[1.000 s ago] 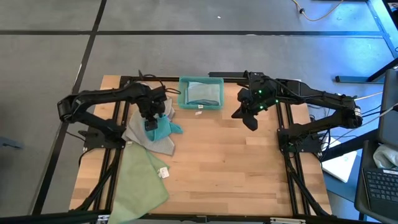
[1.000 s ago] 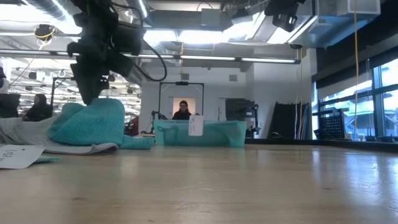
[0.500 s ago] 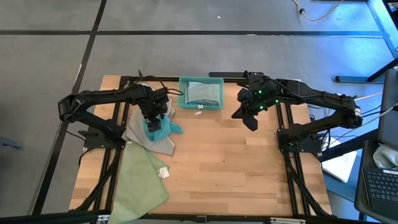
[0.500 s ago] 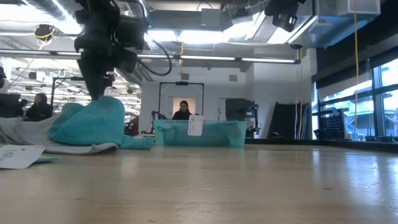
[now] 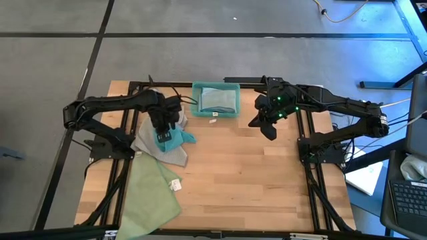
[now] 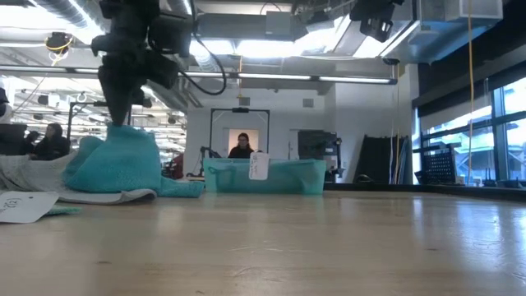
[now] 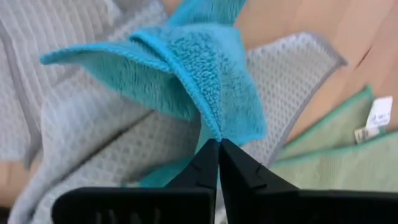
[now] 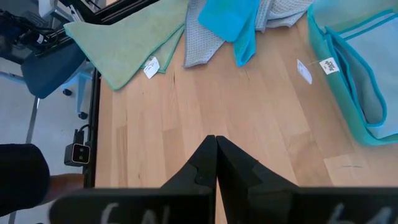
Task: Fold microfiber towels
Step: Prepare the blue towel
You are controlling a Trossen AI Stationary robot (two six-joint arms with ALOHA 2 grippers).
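A teal towel lies bunched on a light grey towel at the table's far left. My left gripper stands over it, pointing down, shut on the teal cloth. A pale green towel with a white tag lies flat at the near left, its far edge under the grey one. My right gripper hangs shut and empty above the wood, right of the bin; its wrist view shows the fingertips together. My left gripper pinches a raised fold of the teal towel between its two fingers, coming from above and pointing down. The cloth is drawn up into a peak under the fingers. The rest of the towel still rests on the grey towel.
A rigid teal bin with folded cloth inside stands at the far middle, a white tag on the wood before it. Bare wood spreads over the middle and right of the table. A person stands far off in the room.
My left gripper has shut on the top of the teal towel and risen slightly. The towel's rounded top is now pulled up into a peak, while its lower part has stayed on the grey towel.
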